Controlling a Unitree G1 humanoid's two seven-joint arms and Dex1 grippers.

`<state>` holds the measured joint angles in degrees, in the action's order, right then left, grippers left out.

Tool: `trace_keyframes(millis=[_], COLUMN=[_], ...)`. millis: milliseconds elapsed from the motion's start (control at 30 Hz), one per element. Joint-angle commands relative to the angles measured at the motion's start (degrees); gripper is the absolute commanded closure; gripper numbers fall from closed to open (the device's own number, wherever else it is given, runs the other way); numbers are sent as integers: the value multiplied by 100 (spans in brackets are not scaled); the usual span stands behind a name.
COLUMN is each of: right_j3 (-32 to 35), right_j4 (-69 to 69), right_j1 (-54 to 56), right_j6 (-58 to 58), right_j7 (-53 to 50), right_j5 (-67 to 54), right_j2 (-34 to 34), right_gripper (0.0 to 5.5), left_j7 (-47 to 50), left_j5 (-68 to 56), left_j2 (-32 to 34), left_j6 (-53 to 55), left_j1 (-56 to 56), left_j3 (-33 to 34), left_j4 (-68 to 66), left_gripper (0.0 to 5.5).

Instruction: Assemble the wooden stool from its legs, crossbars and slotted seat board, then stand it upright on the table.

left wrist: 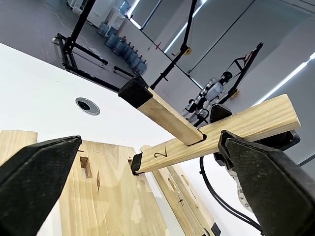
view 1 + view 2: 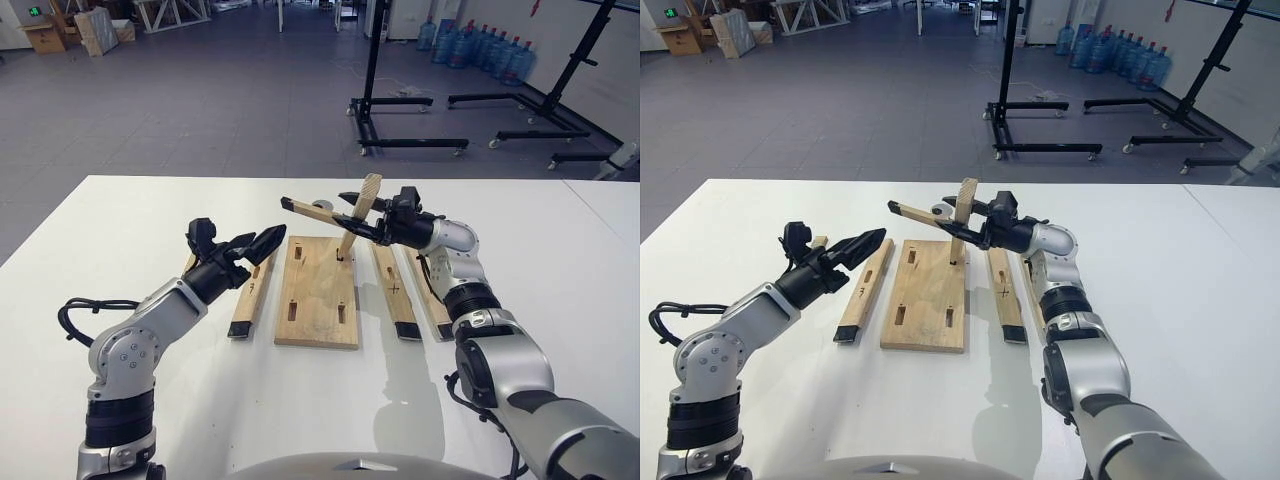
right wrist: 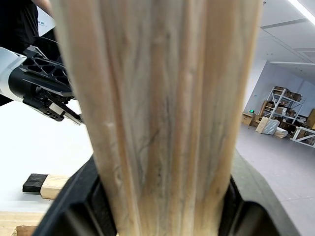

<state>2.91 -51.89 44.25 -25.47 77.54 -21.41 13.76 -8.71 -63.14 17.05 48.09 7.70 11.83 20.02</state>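
Right pincer (image 2: 370, 228) gripped a tilted leg (image 2: 362, 203) over the seat board (image 2: 318, 292); left pincer (image 2: 262, 240) hung wide open and empty.

The right pincer's fingers were clamped on the leg's upper half. The leg's lower end met the far right slot of the seat board, which lay flat on the white table (image 2: 140, 225); whether it was seated could not be told. A crossbar (image 2: 305, 209) stuck out sideways from the held leg towards the left pincer, whose tips stopped near it without touching. One loose leg (image 2: 250, 298) lay just left of the board, and two more legs (image 2: 393, 290) lay on its right.
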Motion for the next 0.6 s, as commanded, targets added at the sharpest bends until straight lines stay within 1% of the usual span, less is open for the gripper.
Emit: trace_keyframes(millis=[33,267,333,400,467,600], right_j3=[-66,-347,-457,-577,-615,-674], right_j4=[-112,-79,-45,-84,-296,-746], right_j1=[122,154,229,311,461,603], right_j6=[208,869,1264,1689,2383,3385], right_j7=[224,680,695,609,340,-185], right_j5=[130,338,437,565,656,795], right_j2=[54,269,392,522,622,682], right_gripper=[345,345,345,345,345,345], left_j7=[-4,-27,-28,-21,-15,12], left_j5=[110,196,208,209,216,227], left_j2=[-20,-106,-121,-139,-161,-203], left_j6=[-26,-59,-68,-78,-91,-99], left_j1=[-23,-42,-60,-76,-85,-114], left_j3=[-48,-86,-78,-73,-77,-86], left_j4=[84,106,114,129,132,168], left_gripper=[10,10,10,10,10,10])
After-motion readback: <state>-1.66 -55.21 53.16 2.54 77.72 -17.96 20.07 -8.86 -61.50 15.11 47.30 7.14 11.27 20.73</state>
